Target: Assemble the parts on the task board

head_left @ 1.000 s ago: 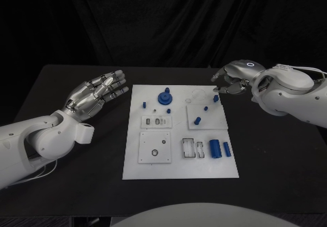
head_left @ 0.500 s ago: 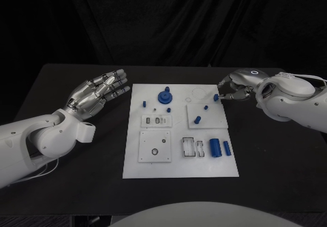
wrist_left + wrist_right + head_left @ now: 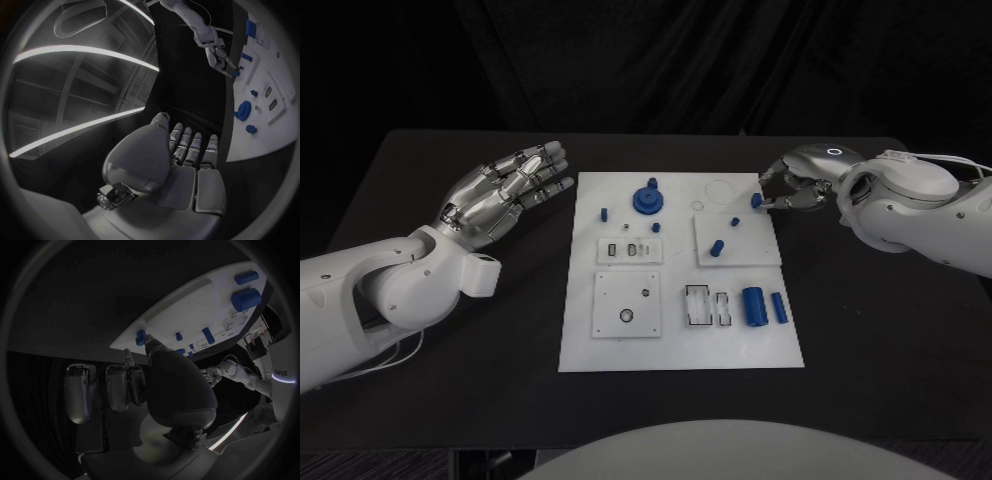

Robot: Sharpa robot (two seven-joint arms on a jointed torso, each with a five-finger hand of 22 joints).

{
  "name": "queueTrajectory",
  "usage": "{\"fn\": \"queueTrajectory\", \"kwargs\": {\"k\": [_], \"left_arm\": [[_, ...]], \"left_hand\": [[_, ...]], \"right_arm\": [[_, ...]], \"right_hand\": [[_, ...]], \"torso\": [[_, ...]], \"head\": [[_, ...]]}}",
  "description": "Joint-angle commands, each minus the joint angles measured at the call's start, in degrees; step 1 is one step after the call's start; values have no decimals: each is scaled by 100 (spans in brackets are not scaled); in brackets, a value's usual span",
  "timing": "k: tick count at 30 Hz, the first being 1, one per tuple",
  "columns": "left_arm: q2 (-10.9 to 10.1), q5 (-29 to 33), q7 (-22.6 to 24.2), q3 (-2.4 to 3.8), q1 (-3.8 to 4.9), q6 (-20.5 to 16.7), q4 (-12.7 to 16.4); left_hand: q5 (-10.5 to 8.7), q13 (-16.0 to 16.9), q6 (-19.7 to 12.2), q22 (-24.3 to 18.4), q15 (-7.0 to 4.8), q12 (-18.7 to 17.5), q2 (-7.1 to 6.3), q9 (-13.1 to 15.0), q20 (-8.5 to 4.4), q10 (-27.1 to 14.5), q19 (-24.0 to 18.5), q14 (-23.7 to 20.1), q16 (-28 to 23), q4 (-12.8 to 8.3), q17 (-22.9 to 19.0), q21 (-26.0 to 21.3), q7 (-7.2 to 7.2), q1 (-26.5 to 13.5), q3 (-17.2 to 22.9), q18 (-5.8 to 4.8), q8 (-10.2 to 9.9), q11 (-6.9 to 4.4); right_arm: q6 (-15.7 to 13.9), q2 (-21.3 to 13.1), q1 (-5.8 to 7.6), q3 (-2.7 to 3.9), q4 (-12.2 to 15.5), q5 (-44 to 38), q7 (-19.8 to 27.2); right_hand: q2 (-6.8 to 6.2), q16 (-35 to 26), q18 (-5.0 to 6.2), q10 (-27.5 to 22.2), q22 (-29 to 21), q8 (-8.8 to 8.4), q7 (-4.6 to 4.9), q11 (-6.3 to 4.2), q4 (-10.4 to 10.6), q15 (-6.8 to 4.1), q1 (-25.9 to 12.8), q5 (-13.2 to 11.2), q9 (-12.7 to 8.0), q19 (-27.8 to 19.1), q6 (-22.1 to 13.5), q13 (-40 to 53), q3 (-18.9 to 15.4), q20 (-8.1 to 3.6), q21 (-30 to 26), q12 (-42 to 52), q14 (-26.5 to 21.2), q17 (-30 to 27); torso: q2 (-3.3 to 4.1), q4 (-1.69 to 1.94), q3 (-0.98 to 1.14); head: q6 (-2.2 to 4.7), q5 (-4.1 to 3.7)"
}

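right hand [image 3: 798, 187] fingers' hold on blue part [image 3: 757, 201] unclear

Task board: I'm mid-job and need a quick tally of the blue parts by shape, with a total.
Round blue knob: 1
Small standing pegs: 5
Blue peg at the fingertips of the right hand: 1
Long blue cylinders, one thick and one slim: 2
Total: 9

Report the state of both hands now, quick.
Left hand: open, fingers spread, holding nothing, beside the task board.
Right hand: fingertips on a small blue part at the board's far right corner; whether it grips it cannot be told.
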Motion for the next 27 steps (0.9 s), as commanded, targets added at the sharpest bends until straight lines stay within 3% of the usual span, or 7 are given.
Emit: {"fn": "queueTrajectory", "kwargs": {"k": [1, 27], "left_arm": [[8, 19, 57, 5, -10, 86, 4], [6, 19, 57, 5, -29, 132, -10]], "left_hand": [[9, 0, -25, -8, 48, 6, -10, -7, 38, -16, 6, 11, 33, -4, 5, -5, 11, 30, 30, 97, -6, 34], [5, 1, -14, -9, 54, 13, -10, -5, 38, -14, 3, 9, 33, -5, 5, -7, 11, 25, 45, 96, 1, 36]], "right_arm": [[69, 28, -37, 1, -47, -16, -112], [2, 240, -139, 2, -233, -16, -24]], "right_hand": [[-24, -47, 54, 42, 1378, 40, 5, -7, 0, -21, 51, -14, -1, 372, 64, 942, -28, -31, -37, -33, 445, 1182], [-18, -155, 71, 16, 1355, 29, 15, 0, -49, -15, 231, 6, -13, 331, 66, 917, -48, -24, -102, -58, 402, 1098]], "torso": [[-3, 0, 0], [-2, 2, 1]], "head": [[-10, 1], [-54, -13]]}}
